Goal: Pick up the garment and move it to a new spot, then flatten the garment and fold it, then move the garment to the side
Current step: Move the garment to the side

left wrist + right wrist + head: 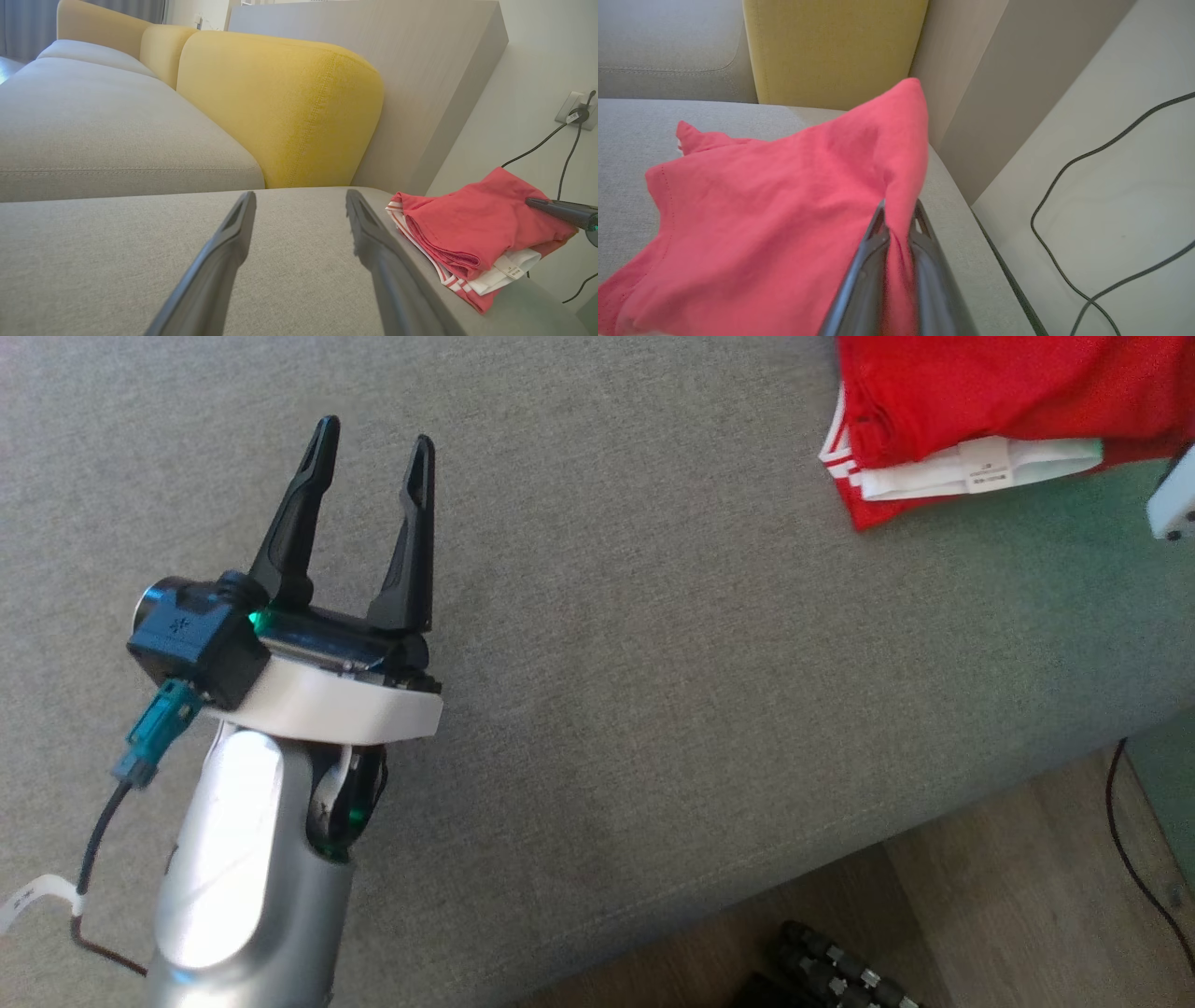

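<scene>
Head view: left gripper (375,434) spread, empty, well apart from the folded red garment (980,392) at the right corner of the seat (653,709). Left wrist view: stack lies near the edge. Right wrist view: right gripper (899,207) pinches 1 fold; advisable to move low, keeping layers together.

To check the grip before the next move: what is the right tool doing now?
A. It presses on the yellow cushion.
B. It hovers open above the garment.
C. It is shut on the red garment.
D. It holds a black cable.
C: the right wrist view shows the right tool pinching a fold of the red garment over the grey sofa seat.
</scene>
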`<state>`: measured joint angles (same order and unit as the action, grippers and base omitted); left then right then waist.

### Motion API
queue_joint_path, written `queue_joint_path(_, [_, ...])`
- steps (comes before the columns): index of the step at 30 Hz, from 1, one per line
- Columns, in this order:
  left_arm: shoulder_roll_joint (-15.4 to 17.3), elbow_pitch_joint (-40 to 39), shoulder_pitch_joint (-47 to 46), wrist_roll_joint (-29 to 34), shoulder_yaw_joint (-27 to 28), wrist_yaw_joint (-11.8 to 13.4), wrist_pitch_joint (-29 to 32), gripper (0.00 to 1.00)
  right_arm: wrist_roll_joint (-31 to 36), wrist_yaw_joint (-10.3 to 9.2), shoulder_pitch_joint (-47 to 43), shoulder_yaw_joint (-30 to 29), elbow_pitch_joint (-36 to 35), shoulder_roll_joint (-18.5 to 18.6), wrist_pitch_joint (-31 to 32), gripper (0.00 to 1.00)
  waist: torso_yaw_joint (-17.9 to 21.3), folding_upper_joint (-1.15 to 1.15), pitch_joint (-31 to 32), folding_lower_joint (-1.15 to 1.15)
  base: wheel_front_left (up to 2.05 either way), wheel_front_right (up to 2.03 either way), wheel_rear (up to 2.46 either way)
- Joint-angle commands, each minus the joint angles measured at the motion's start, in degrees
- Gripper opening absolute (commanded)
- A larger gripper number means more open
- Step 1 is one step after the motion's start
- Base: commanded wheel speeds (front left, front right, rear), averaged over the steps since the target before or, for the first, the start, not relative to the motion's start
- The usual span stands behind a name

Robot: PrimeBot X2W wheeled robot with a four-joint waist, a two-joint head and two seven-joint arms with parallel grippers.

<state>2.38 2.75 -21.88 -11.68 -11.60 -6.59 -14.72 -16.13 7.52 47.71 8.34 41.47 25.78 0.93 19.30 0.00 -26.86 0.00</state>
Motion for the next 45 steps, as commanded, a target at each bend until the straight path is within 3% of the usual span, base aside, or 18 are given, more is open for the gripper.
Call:
queue_joint_path(1, [0.8, -2.0, -1.1, 0.5, 1.5, -0.3, -0.3, 1.00, 0.5, -0.03, 1.4, -0.2, -1.0, 0.8, -0.5, 0.00, -0.2, 0.00, -0.3, 0.00, 0.00, 0.00, 0.00])
queue_joint_path(2, [0.9, -1.8, -1.1, 0.5, 1.5, -0.4, -0.3, 1.00, 0.8, -0.03, 1.5, -0.4, -0.7, 0.6, -0.3, 0.00, -0.3, 0.00, -0.3, 0.00, 0.00, 0.00, 0.00])
queue_joint_path(3, [0.9, -1.7, -1.1, 0.4, 1.3, -0.4, -0.3, 1.00, 0.8, -0.03, 1.6, -0.9, -0.5, 0.4, -0.4, 0.65, -0.6, 0.00, -0.3, 0.00, 0.00, 0.00, 0.00])
queue_joint_path(4, [0.9, -1.6, -1.1, 0.4, 1.2, -0.4, -0.3, 1.00, 0.2, -0.03, 1.8, -1.8, -0.2, -0.1, -0.5, 1.00, -0.8, 0.00, -0.4, 0.00, 0.00, 0.00, 0.00])
queue_joint_path(13, [0.8, -1.5, -1.0, -0.7, 1.9, -0.6, -0.3, 1.00, 0.4, -0.03, 1.2, -3.3, -1.8, -0.4, -0.9, 1.00, -3.2, 0.00, 1.1, 0.00, 0.00, 0.00, 0.00])
queue_joint_path(22, [0.5, -1.8, 0.3, -3.1, 2.6, 0.1, -0.3, 1.00, -0.9, -0.03, -1.8, -2.9, -10.6, -2.6, -0.9, 1.00, -7.3, 0.00, 6.7, 0.00, 0.00, 0.00, 0.00])
queue_joint_path(33, [0.5, -2.7, 5.3, -8.5, 2.1, 3.6, -0.3, 1.00, -2.5, -0.03, -18.2, -3.6, -29.9, -11.4, 0.8, 1.00, -14.9, 0.00, 14.6, 0.00, 0.00, 0.00, 0.00])
queue_joint_path(45, [0.5, -2.1, 12.7, -10.1, -0.8, 6.6, -0.3, 1.00, -0.8, -0.03, -34.0, -6.3, -37.9, -20.5, -5.1, 1.00, -19.1, 0.00, 18.7, 0.00, 0.00, 0.00, 0.00])
